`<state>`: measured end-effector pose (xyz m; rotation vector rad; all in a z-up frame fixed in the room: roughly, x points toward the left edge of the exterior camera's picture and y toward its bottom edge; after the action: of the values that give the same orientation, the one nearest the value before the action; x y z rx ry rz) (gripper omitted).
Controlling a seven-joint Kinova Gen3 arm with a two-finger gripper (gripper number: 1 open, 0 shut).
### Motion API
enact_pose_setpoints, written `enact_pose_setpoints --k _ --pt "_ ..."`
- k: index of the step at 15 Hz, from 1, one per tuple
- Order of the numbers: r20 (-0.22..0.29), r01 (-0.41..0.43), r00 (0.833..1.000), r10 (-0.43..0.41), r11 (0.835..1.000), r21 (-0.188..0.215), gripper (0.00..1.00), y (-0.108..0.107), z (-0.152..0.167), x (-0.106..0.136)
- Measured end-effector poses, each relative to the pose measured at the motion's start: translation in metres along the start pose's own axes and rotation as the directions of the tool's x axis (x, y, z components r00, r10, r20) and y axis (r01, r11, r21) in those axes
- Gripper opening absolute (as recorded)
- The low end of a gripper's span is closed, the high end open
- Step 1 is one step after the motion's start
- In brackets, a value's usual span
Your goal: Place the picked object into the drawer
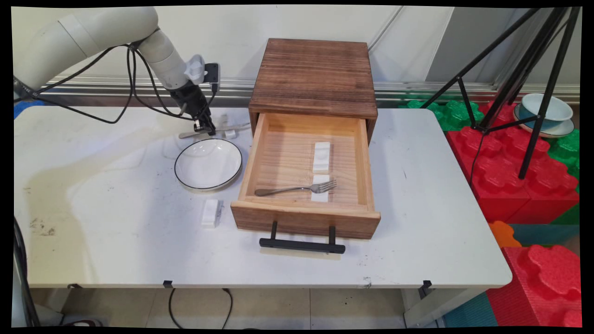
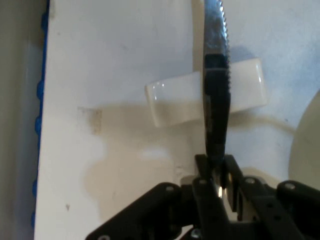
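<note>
Knife [image 2: 216, 75]: a thin metal table knife with a serrated edge, lying across a small white rest [image 2: 172, 100] near the counter's far edge, just behind the plate. In the hand view its blade runs straight away from the gripper and crosses the rest.
Gripper [image 2: 218, 182]: closed tight near the knife's middle, the two fingers pinching it from either side with no gap showing. In the main view it points down at the counter [image 1: 116, 195] beside the drawer box's left wall.
Handling: by its look the knife is light, stiff and smooth, so it could slip or swivel in a narrow pinch. The serrated edge is no place to hold. The hold sits near the middle, which I judge leaves the long blade less free to droop or pivot.
White rest: small, glossy, ceramic-looking and likely brittle. It is loose on the counter and could shift if the knife drags over it.
Plate [image 1: 208, 163]: white with a dark rim, just nearer than the gripper and touching neither knife nor rest as far as I can tell.
Second white block [image 1: 210, 213]: on the counter, nearer again, by the drawer's front left corner.
Drawer [image 1: 304, 215]: pulled open from a wooden box, holding a fork [image 1: 297, 189] and two more white rests.
</note>
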<state>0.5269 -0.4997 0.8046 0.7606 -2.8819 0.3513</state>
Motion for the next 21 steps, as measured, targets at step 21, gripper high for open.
enact_pose_setpoints --k 21 --pt "0.002 0.029 1.000 -0.029 0.999 -0.031 0.00 0.020 -0.058 -0.013"
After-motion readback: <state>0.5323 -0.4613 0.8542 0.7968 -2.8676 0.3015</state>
